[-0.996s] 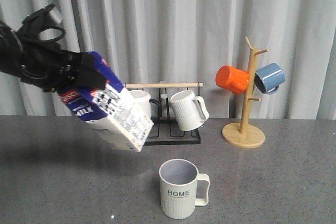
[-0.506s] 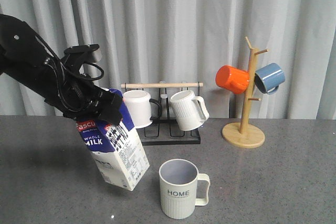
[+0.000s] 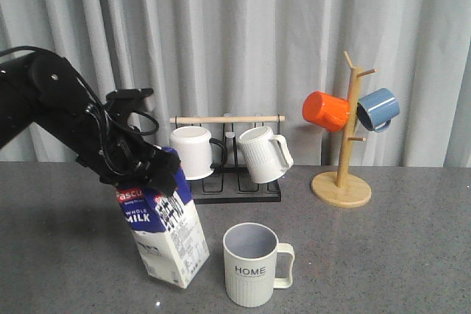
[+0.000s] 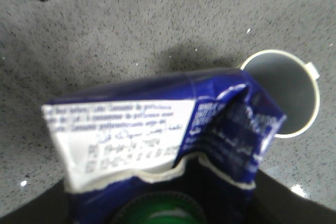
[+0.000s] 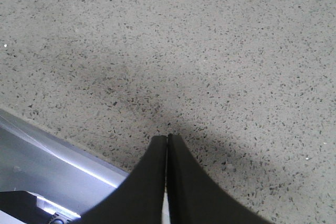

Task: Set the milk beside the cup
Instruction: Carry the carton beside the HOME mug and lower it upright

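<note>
Milk carton (image 3: 163, 232) tilted, lower corner just above the tabletop (image 3: 383, 248), just left of the HOME cup (image 3: 252, 264), left fingers (image 3: 141, 163) clamped on its top, right fingers (image 5: 167, 145) pressed together, empty.

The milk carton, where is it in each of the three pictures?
Front view: the milk carton is at lower left, tilted, held at its top by the left gripper, left of the HOME cup.
Left wrist view: it fills the middle and bottom, seen from above.
Right wrist view: not in it, only the grey table.
Shared landmark: the HOME cup appears beside the carton in both the front and left wrist views.
</note>
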Controlling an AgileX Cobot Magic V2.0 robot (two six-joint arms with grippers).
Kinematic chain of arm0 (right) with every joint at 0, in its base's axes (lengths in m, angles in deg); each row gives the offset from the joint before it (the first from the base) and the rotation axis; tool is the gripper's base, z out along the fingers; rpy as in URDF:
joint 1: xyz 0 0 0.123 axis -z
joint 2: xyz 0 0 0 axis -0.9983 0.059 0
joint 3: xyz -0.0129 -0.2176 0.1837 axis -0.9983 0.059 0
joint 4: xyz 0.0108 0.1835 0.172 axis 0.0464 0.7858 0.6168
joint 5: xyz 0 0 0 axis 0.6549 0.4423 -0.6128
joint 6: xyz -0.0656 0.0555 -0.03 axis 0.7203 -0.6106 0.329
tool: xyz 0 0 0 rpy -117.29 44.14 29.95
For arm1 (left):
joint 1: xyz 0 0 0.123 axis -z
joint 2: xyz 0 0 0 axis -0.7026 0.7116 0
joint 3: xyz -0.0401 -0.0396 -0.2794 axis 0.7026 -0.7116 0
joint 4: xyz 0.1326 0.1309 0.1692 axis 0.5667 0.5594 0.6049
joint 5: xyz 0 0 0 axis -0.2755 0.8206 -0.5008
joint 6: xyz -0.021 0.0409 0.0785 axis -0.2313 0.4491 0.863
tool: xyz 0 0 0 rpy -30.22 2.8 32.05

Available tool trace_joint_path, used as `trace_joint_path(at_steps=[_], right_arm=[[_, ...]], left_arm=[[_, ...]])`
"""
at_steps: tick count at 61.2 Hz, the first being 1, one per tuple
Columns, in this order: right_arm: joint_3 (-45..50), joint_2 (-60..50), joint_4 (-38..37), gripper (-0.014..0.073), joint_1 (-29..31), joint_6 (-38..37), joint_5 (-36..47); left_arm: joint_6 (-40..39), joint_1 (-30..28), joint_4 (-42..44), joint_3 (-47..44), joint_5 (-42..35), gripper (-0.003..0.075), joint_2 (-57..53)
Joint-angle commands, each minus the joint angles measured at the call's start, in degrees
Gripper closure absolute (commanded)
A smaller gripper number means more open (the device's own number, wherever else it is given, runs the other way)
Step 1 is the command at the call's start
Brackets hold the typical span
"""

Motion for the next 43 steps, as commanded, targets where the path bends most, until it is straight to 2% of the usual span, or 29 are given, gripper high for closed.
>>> trace_joint_path(at_steps=[1, 30, 43], right_arm=[[-1.36, 0.05, -0.72, 0.0599, 0.02, 0.13, 3.36], [-1.36, 0.05, -0.72, 0.0599, 0.02, 0.13, 3.30], [-1.36, 0.05, -0.72, 0.0599, 0.02, 0.13, 3.30]], left_arm=[[-0.49, 1.29, -1.72, 1.52, -1.04, 0.0609, -2.04], [-0.67, 2.77, -0.23, 1.52, -1.04, 0.0594, 0.27], [-1.13, 2.77, -0.66, 1.52, -1.04, 0.0491, 0.10]])
